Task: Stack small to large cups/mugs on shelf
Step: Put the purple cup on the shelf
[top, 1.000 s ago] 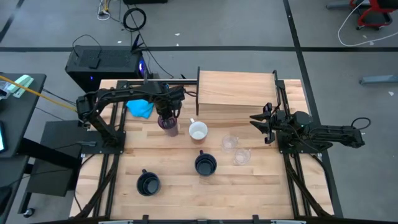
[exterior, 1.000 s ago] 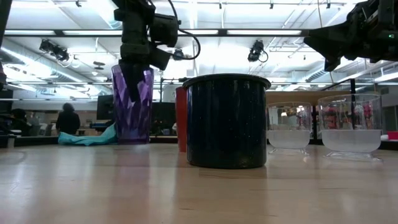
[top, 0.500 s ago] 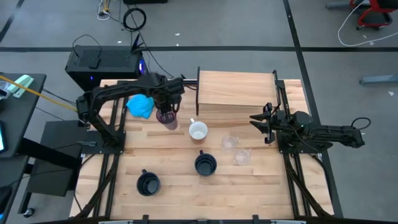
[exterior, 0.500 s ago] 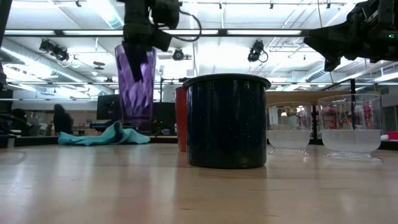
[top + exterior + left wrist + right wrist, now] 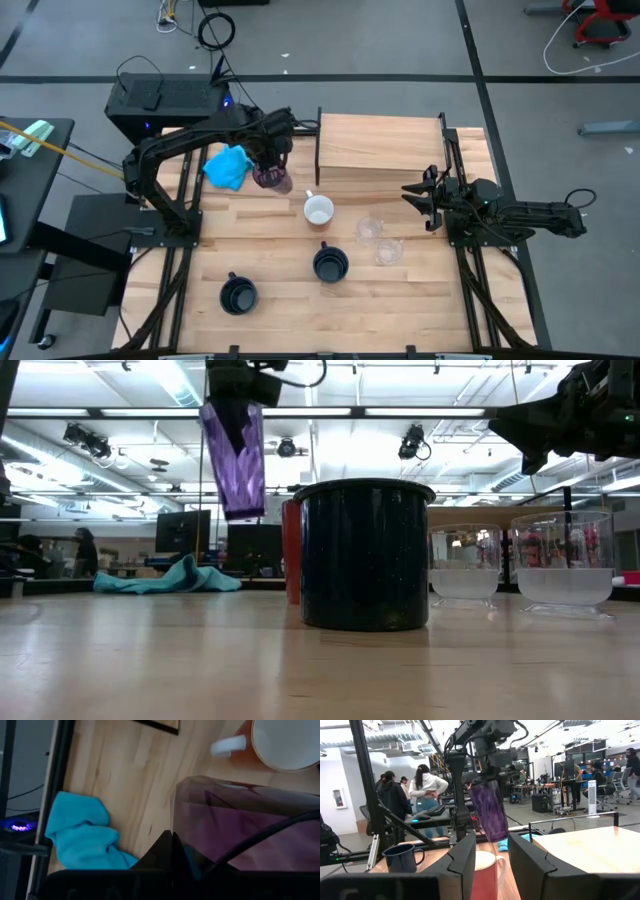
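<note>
My left gripper (image 5: pixel 268 152) is shut on the translucent purple tumbler (image 5: pixel 272 178), held in the air near the table's far left, between the blue cloth (image 5: pixel 228 167) and the light-wood shelf (image 5: pixel 380 148). In the low view the tumbler (image 5: pixel 233 460) hangs well above the tabletop. The white-inside orange mug (image 5: pixel 318 210), two clear cups (image 5: pixel 369 230) (image 5: pixel 387 251) and two black mugs (image 5: pixel 330 264) (image 5: pixel 238 295) stand on their bases on the table. My right gripper (image 5: pixel 425 195) is open and empty at the right, beside the shelf's near right corner. My left gripper holds the tumbler by its wall at the rim (image 5: pixel 175 815), one finger inside and one finger (image 5: pixel 162 851) outside. The fingers come from above, pointing down. The tumbler hangs below them, lifted clear of the table and tilted, its base lowest (image 5: pixel 243 512).
The shelf's thin dark upright edge (image 5: pixel 318 145) stands just right of the held tumbler. A black box (image 5: pixel 165 105) sits beyond the table's far left corner. People stand in the room behind (image 5: pixel 422 787). Bare planks lie along the table's near edge (image 5: pixel 400 310).
My left gripper has risen and gone toward the table's far edge, still shut on the purple tumbler. The tumbler, which stood on the table a second ago, is now lifted clear and has tipped out of upright.
</note>
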